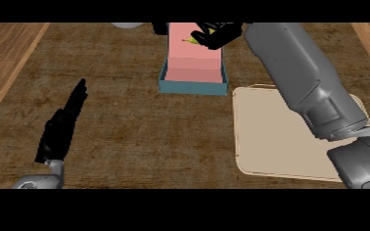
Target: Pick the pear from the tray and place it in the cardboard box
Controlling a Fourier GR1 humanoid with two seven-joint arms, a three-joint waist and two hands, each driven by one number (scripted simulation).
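At the far side of the dark brown wooden counter (130,127), the right robot hand (215,33) hangs over the far end of the open rectangular box with teal outer walls and a pink inside (194,87). Its black fingers are curled round the small yellow-green pear (191,41). Only a sliver of the fruit shows at the hand's left edge, above the pink floor of the box. The grey right forearm (296,73) runs down from that hand across the flat beige tray with rounded corners (278,137), which lies just right of the box and nearer the robot. The left robot hand (61,127) rests at the view's left, well apart from the box, with its fingers straight and together, holding nothing. A pale round object (127,25) shows partly at the top edge, left of the box.
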